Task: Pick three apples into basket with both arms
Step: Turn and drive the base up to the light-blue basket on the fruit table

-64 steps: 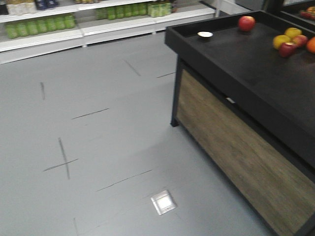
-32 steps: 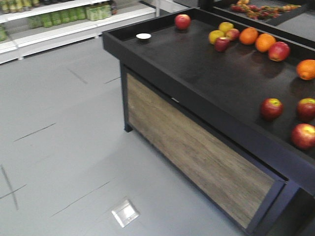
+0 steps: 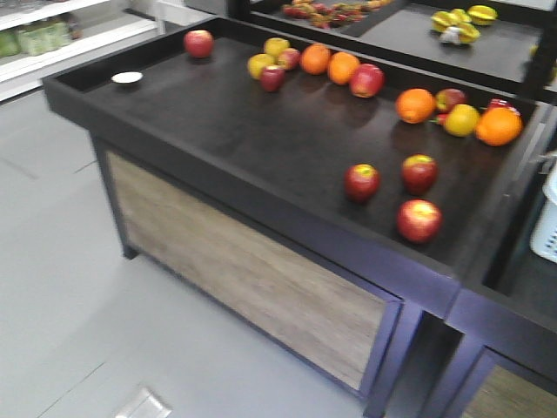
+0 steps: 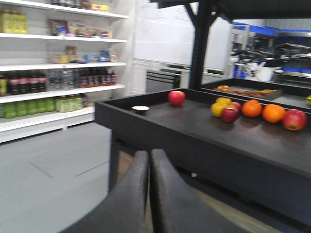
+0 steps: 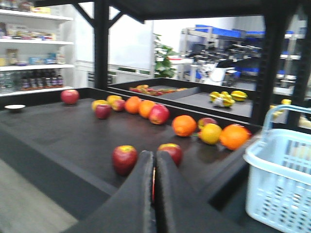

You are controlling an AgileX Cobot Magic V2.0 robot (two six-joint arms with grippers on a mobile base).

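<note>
Three dark red apples with yellow-green patches lie together near the front right of the black table: one [image 3: 362, 182], a second [image 3: 419, 172] and a third [image 3: 419, 219]. The pale blue basket [image 3: 548, 213] shows only at the right edge. Neither arm appears in the front view. My right gripper [image 5: 155, 155] is shut, empty, held short of the apples; two apples [image 5: 125, 158] [image 5: 171, 152] flank its tips, the third mostly hidden behind them. The basket [image 5: 279, 179] stands to its right. My left gripper [image 4: 149, 154] is shut, empty, higher than the table top.
The black display table [image 3: 218, 122] has a raised rim and wood-look front. Oranges [image 3: 416, 105], yellow apples [image 3: 260, 64] and more red apples lie along its back. A white dish [image 3: 127, 77] sits at the far left corner. Shelves of bottles [image 4: 48, 73] line the wall.
The front view has swung right and closer to the table. The three front apples and the basket's edge have come into view; the floor and shelves have slid out left.
</note>
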